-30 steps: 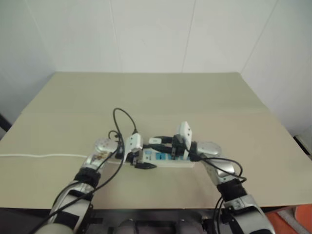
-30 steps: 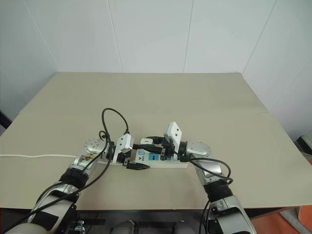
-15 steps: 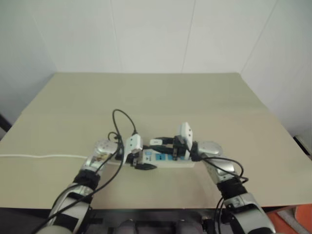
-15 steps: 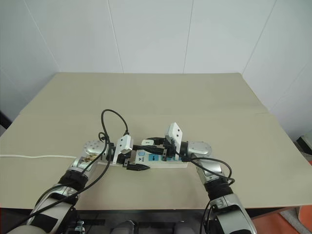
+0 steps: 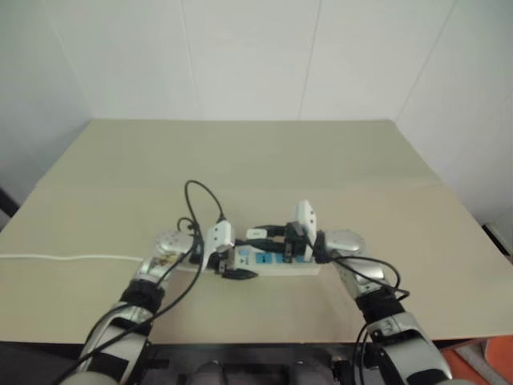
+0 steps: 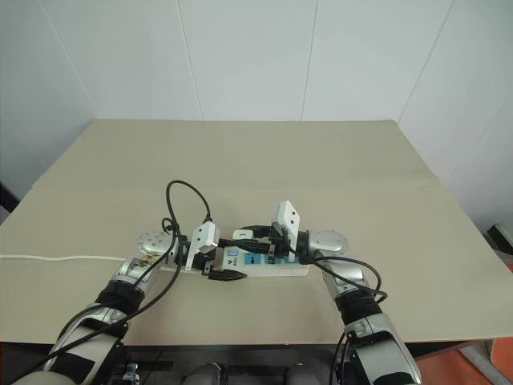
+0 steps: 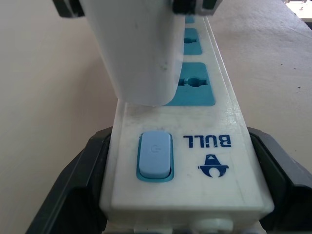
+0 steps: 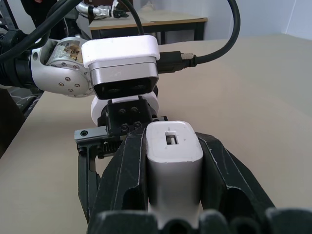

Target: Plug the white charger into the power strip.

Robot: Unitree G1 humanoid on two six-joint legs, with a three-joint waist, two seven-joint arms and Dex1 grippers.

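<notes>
Both jaws clench: right on the white charger (image 8: pixel 174 163), left on the power strip (image 7: pixel 195 161).

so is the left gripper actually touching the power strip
Touching. In the left wrist view the left gripper's black fingers press against both long sides of the power strip at its switch end, with no gap on either side.

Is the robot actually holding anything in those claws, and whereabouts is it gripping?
Yes. The right gripper pinches the white charger by its two sides. The left gripper clamps the switch end of the power strip by its long edges.
</notes>
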